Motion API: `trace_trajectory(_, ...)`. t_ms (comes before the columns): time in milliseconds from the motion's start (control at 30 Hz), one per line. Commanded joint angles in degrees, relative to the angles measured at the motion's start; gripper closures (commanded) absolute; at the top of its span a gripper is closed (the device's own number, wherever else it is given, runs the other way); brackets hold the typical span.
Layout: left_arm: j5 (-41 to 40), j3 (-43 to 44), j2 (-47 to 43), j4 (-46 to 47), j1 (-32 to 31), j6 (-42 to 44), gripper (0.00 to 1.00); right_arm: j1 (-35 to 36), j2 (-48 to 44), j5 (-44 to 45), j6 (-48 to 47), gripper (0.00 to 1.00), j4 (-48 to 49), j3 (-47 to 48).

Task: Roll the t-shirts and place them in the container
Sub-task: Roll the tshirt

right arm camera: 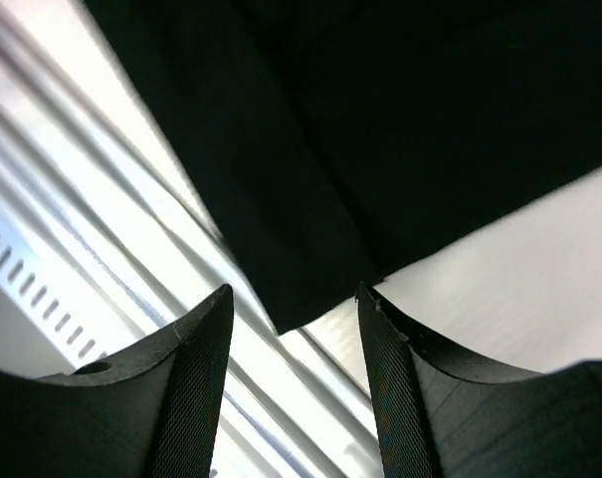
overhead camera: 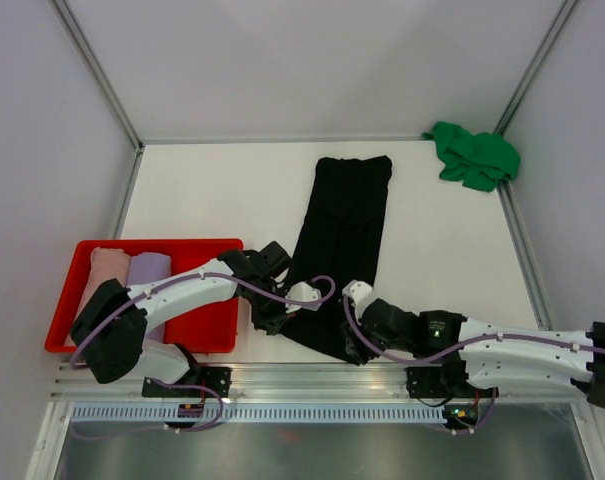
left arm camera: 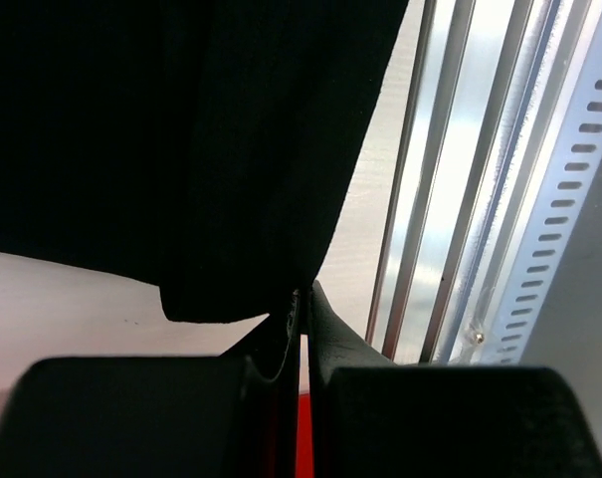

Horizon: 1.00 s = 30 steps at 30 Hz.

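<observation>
Just to the left of the left jaws, a red tray (overhead camera: 200,330) sits on the white table (overhead camera: 212,190). Two rolled tees lie side by side at its left end: the pale pink t-shirt (overhead camera: 106,268) outermost and the lavender t-shirt (overhead camera: 148,270) touching it on the right.

The left gripper (left arm camera: 302,299) has its jaws pressed fully together, with no gap showing. The near left corner of the black t-shirt (overhead camera: 347,225) runs down into their tips and appears pinched there. From that point the black cloth spreads up and away from the jaws, and its lower edge is raised off the table. An aluminium rail (left arm camera: 450,199) runs just on the near side of these jaws.

The black t-shirt lies as a long, narrow folded strip. It starts between the two grippers and reaches far beyond both.

The right gripper (right arm camera: 296,291) has its jaws well apart and holds nothing. The near right corner of the black t-shirt hangs in the gap between the tips, with its edge close against the right-hand finger (right arm camera: 400,368).

Well beyond the right jaws and off to their right, the bright green t-shirt (overhead camera: 474,156) is bunched in the table's far corner.
</observation>
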Motion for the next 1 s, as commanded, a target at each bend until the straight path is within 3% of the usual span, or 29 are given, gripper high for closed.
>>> trace_trajectory(0,1.7,0.6,-1.1,-2.1,0.3,-1.4,0.98,9.7,4.7,9.6,-2.5,0.40,3.1,3.9)
trace_trajectory(233,1.9,2.2,0.2,-2.7,0.3,0.0,0.98,18.6,20.0,14.0,-2.1,0.39,2.2,8.4)
trace_trajectory(500,3.3,3.4,0.6,-4.9,0.9,4.0,0.98,19.4,23.2,19.9,4.2,0.43,-2.8,8.9)
trace_trajectory(667,4.0,4.4,1.5,-5.5,1.5,5.0,0.98,19.4,25.3,19.1,6.3,0.63,-2.9,8.2)
trace_trajectory(800,5.0,5.1,2.2,-6.3,2.2,5.1,0.98,19.4,25.4,18.5,7.5,0.90,-4.0,7.9)
trace_trajectory(967,5.4,6.0,3.1,-7.5,2.5,6.6,0.98,19.2,17.7,16.5,7.3,1.00,-5.0,6.9)
